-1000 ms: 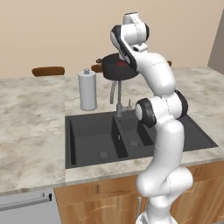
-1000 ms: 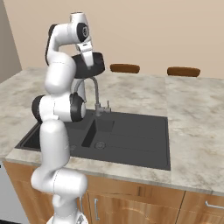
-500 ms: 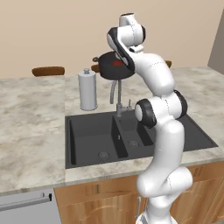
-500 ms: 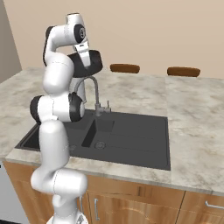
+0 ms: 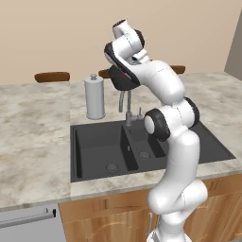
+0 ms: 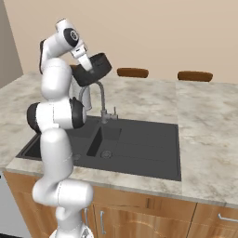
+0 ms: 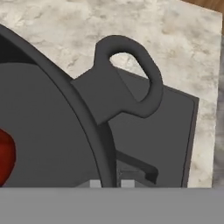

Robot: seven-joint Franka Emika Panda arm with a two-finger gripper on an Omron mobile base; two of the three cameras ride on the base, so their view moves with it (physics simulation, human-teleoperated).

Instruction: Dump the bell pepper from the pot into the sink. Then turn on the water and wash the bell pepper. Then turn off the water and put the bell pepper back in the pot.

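I have the pot [image 6: 94, 69] lifted well above the sink [image 6: 139, 148], up beside the top of the gooseneck faucet [image 6: 98, 99], and it hangs tilted rather than level. From the right base camera its dark wall faces me with the opening tipped away toward the arm. My end effector [image 6: 86, 61] is closed on the pot's rim, and in the hand camera the two finger tips [image 7: 121, 183] sit pinched either side of that rim, next to one of the loop handles [image 7: 131, 76]. The bell pepper [image 7: 5, 154] shows as a red patch inside the pot at the left edge of the hand camera, resting on the dark interior, well away from the sink bowls. Below the handle I can see part of the black sink [image 7: 162, 131] with the marbled worktop [image 7: 183, 39] around it. From the left base camera the pot [image 5: 124, 80] is largely covered by the wrist, and it sits above the faucet [image 5: 127, 109], to the right of a tall silver canister [image 5: 94, 97] standing on the worktop [image 5: 33, 127] behind the sink's [image 5: 101, 146] larger bowl. Both bowls look dry and I see no stream from the spout. Brown chair backs [image 6: 132, 72] line the far edge of the worktop.
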